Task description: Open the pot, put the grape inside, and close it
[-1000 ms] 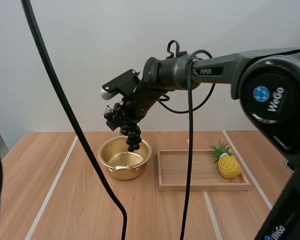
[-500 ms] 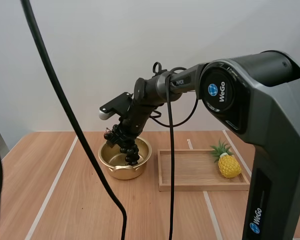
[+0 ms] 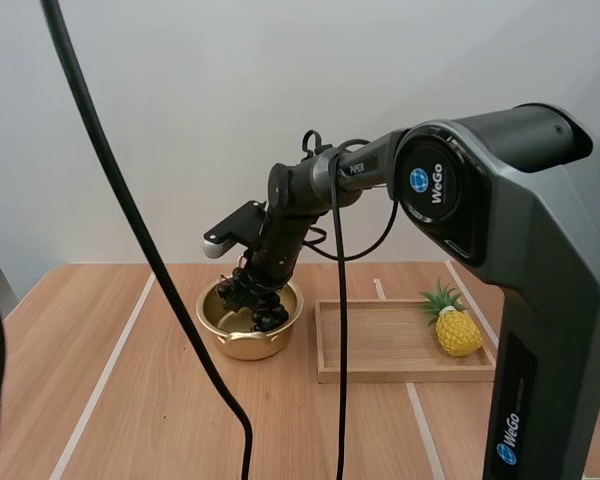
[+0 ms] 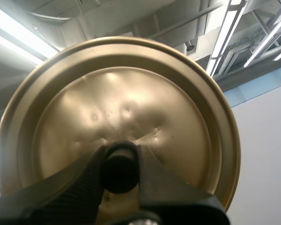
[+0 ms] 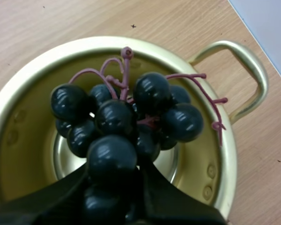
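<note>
The gold pot [image 3: 248, 325] stands open on the table, left of the wooden tray. My right gripper [image 3: 250, 292] reaches down into it, shut on a bunch of dark grapes [image 3: 260, 305] that hangs inside the rim. From the right wrist view the grapes [image 5: 126, 124] sit over the pot's shiny bottom [image 5: 178, 161], pinched between my near fingers [image 5: 61, 199], with a pot handle [image 5: 246, 75] beside them. My left gripper [image 4: 121, 168] is shut on the black knob [image 4: 120, 166] of the gold lid [image 4: 131, 108], held up off the table with its top facing the camera.
A wooden tray [image 3: 380, 345] lies right of the pot with a toy pineapple [image 3: 456, 326] at its right end. Bare tabletop stretches in front of and left of the pot.
My right arm has come down, carrying the grapes from above the pot's rim into the pot.
</note>
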